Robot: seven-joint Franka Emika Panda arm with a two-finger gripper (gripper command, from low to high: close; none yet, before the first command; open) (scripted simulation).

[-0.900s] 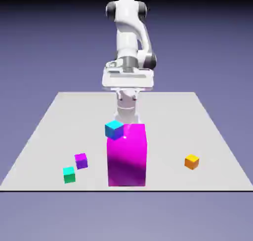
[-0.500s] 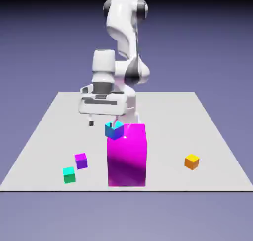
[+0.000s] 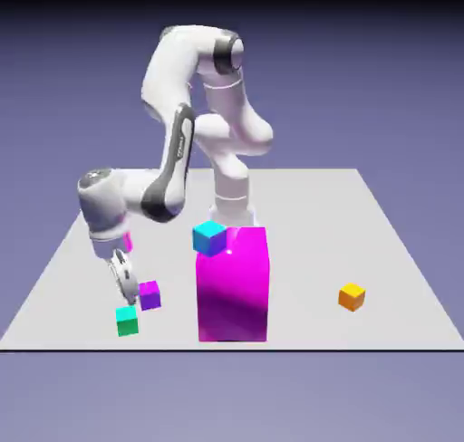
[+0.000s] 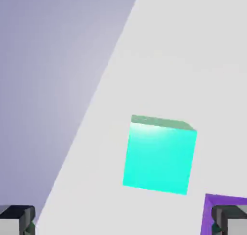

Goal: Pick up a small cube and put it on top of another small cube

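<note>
Jaws (image 3: 121,279) spread wide, holding nothing, hanging above the teal cube (image 3: 127,321); teal cube sits on the table (image 3: 381,250) near its front-left corner in the exterior view, just beside the purple cube (image 3: 149,295).

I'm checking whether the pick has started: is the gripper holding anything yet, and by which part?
Nothing is held. The gripper is open above the table; the small teal-green cube sits free ahead of its fingertips, untouched.

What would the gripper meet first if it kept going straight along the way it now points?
Most likely the small teal-green cube, centred ahead of the open gripper; the purple cube sits near one fingertip, so depth is uncertain.
</note>
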